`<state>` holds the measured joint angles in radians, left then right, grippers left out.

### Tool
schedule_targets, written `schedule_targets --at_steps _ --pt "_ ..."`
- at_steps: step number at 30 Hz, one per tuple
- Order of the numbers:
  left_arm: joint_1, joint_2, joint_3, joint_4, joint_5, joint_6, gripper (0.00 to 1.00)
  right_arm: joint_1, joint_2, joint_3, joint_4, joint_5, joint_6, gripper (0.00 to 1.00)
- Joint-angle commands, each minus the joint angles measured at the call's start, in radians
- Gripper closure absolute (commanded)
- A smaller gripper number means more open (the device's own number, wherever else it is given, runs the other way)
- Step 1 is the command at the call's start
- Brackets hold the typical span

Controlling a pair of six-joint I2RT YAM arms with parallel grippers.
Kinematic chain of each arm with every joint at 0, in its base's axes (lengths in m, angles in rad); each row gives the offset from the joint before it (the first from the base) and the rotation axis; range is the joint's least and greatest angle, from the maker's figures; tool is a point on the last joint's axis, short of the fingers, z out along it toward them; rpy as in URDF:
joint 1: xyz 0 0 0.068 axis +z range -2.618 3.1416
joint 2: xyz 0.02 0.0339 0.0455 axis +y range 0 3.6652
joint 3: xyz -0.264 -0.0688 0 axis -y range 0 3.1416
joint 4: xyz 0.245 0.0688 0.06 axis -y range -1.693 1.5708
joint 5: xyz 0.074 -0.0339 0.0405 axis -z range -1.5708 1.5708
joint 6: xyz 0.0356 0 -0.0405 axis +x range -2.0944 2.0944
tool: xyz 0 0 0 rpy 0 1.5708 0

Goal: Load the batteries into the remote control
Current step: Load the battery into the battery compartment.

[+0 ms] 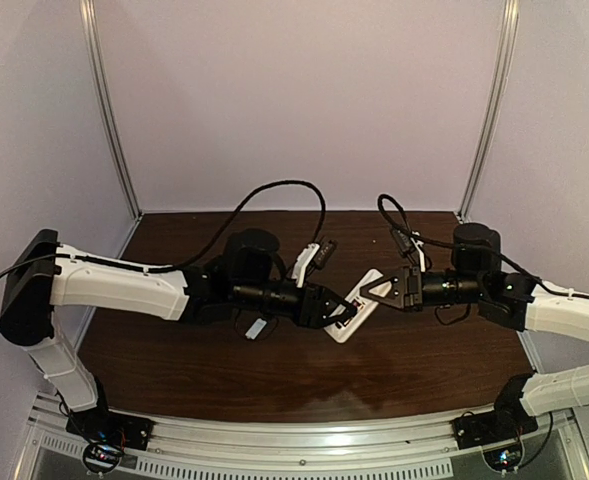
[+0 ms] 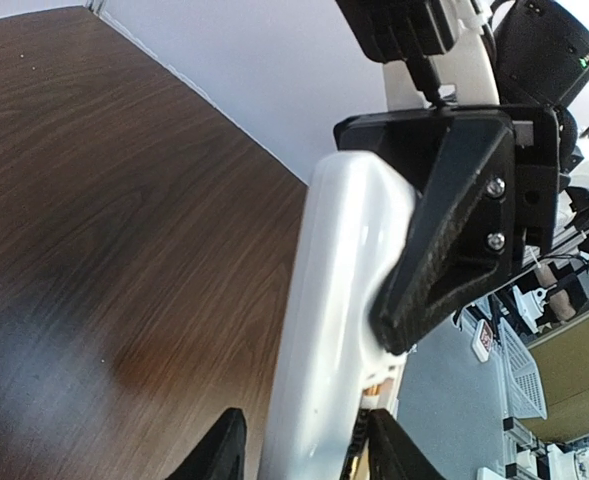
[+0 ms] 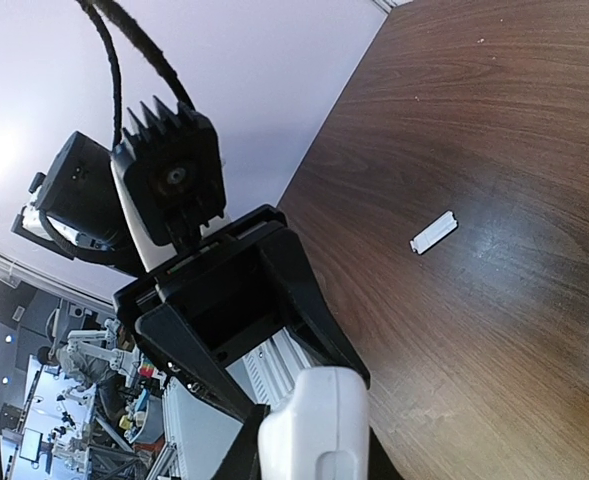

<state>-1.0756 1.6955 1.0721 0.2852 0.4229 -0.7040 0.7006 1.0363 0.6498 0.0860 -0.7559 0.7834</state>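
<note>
Over the middle of the table [image 1: 424, 360], the remote control [image 1: 359, 303] sat tilted between both arms. The left gripper [image 1: 340, 312] stood part open around one end and the right gripper [image 1: 369, 291] pinched the other. A thin white cover strip [image 3: 434, 231] lay apart on the wood.

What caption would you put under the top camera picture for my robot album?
Right gripper clamps a small white oblong remote control, left gripper part open around it, over a dark wooden table.

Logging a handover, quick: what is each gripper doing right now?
Left gripper: part open around the remote control.
Right gripper: closed on the same remote's other end.
</note>
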Motion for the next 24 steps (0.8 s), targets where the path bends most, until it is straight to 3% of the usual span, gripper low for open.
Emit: schedule_targets --at_steps 1,16,24 --pt "-0.001 0.040 -0.026 -0.205 -0.101 0.090 0.58 -0.007 -0.027 0.021 0.274 -0.113 0.096 1.00" --pt "-0.010 0.040 0.027 -0.371 -0.244 0.235 0.59 -0.024 -0.019 -0.010 0.373 -0.150 0.184 1.00" --pt "-0.015 0.074 0.101 -0.357 -0.193 0.206 0.53 -0.012 0.000 -0.019 0.366 -0.150 0.161 1.00"
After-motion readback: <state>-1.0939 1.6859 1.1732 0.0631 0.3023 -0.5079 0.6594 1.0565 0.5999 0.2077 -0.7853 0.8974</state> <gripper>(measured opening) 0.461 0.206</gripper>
